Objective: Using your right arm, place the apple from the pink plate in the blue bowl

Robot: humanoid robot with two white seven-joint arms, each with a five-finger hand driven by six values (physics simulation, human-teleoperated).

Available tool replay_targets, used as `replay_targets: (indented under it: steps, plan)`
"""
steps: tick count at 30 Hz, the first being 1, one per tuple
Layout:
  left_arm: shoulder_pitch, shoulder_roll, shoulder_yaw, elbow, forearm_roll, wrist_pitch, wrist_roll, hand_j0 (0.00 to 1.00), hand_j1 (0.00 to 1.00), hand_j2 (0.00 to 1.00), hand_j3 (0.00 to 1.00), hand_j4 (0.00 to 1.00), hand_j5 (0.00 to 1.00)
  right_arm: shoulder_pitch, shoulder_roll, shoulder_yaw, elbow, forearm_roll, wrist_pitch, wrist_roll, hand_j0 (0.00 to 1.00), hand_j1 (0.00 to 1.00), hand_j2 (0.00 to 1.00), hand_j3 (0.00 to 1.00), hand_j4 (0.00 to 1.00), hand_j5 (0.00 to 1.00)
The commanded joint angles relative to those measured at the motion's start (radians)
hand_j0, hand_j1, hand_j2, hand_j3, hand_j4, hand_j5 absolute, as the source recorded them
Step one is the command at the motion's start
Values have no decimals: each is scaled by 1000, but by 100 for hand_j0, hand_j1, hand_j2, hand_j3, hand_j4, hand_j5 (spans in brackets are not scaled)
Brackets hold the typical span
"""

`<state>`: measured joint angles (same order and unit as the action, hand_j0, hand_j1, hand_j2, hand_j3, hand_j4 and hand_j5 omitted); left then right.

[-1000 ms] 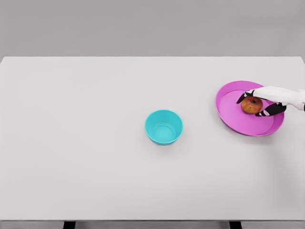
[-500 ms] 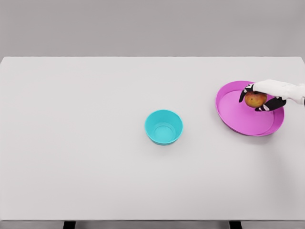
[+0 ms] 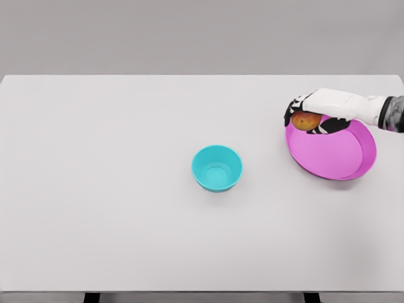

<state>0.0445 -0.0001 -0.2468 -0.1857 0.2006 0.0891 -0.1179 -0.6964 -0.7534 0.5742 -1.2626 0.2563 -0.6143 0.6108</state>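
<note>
My right hand [image 3: 308, 115] comes in from the right edge and is shut on the red-yellow apple [image 3: 305, 121]. It holds the fruit lifted above the far left rim of the pink plate [image 3: 341, 158]. The blue bowl [image 3: 217, 168] stands upright near the table's middle, well to the left of the hand and nearer to me, with nothing inside. The left arm does not show.
The white table [image 3: 113, 189] carries only the bowl and the plate. Its far edge runs just behind the hand, and the plate lies close to the right edge.
The right hand closed on the apple, lifted it off the plate and carried it up and to the left, to above the plate's far left rim.
</note>
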Motion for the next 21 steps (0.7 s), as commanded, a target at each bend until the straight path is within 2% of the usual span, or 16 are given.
replay_targets:
  steps: [1, 7, 21]
  plan:
    - [0, 0, 0, 0, 0, 0, 0, 100, 100, 100, 100, 100, 100, 0, 19, 1, -64, -8, 3, 0, 54, 54, 54, 54, 54, 54]
    - [0, 0, 0, 0, 0, 0, 0, 100, 100, 100, 100, 100, 100, 5, 117, 24, -118, -8, 3, 0, 54, 54, 54, 54, 54, 54]
    - [0, 0, 0, 0, 0, 0, 0, 100, 100, 100, 100, 100, 100, 12, 138, 107, -215, -5, 3, 0, 54, 54, 54, 54, 54, 54]
